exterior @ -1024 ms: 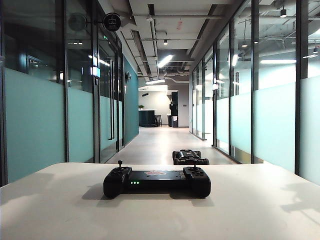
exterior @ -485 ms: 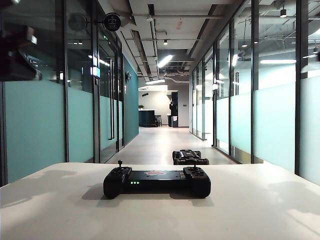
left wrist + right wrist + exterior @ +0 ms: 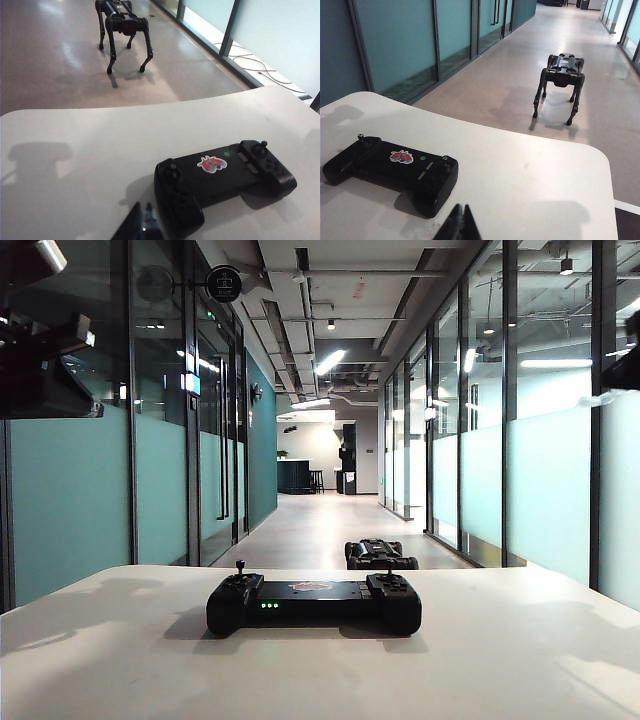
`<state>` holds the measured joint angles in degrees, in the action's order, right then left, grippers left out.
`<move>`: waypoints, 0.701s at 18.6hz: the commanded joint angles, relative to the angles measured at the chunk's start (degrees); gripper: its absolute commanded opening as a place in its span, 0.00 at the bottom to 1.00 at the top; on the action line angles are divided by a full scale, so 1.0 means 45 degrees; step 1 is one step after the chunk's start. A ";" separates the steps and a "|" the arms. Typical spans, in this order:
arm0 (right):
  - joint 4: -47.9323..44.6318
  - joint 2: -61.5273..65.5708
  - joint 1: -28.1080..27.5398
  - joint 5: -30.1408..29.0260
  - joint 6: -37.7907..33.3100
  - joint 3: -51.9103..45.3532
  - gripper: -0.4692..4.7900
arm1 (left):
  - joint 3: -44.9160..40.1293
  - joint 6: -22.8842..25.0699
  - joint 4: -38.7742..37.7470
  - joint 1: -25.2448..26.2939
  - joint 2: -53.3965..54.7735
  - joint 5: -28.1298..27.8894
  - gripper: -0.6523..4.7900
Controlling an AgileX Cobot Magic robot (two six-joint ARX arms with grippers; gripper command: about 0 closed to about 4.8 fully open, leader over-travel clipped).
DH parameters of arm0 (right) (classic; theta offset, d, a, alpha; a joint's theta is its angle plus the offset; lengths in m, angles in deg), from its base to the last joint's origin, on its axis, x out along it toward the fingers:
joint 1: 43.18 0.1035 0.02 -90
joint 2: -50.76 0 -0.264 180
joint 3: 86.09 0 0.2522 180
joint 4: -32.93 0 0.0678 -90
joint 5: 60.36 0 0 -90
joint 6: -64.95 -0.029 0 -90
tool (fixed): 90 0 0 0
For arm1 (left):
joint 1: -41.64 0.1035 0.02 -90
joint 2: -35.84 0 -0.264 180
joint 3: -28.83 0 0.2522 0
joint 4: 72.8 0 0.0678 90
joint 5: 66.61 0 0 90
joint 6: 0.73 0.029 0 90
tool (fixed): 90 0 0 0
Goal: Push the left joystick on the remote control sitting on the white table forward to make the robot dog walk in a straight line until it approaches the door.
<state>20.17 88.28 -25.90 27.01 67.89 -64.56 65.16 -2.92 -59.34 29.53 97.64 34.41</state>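
Behind remote control (image 3: pixel 313 603), robot dog (image 3: pixel 381 554) half-hidden.

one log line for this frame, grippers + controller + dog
left gripper: shut, above remote control | right gripper: shut, above it | left joystick: untouched | robot dog: standing on corridor floor beyond white table

Exterior camera low at table height, facing down the corridor, both wrist cameras looking down from opposite sides, all sharing remote control (image 3: pixel 313 602) and robot dog (image 3: pixel 123 31).

Bright ceiling strips, glossy floor glare, soft shadows
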 commanded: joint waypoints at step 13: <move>-0.4235 0.5503 0.1190 0.0015 0.0015 0.0544 0.08 | 0.0947 0.0010 0.0529 0.0015 0.1569 0.0967 0.11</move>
<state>3.10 112.02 -20.66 27.03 67.89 -63.06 68.46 -2.95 -57.92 29.59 104.04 37.41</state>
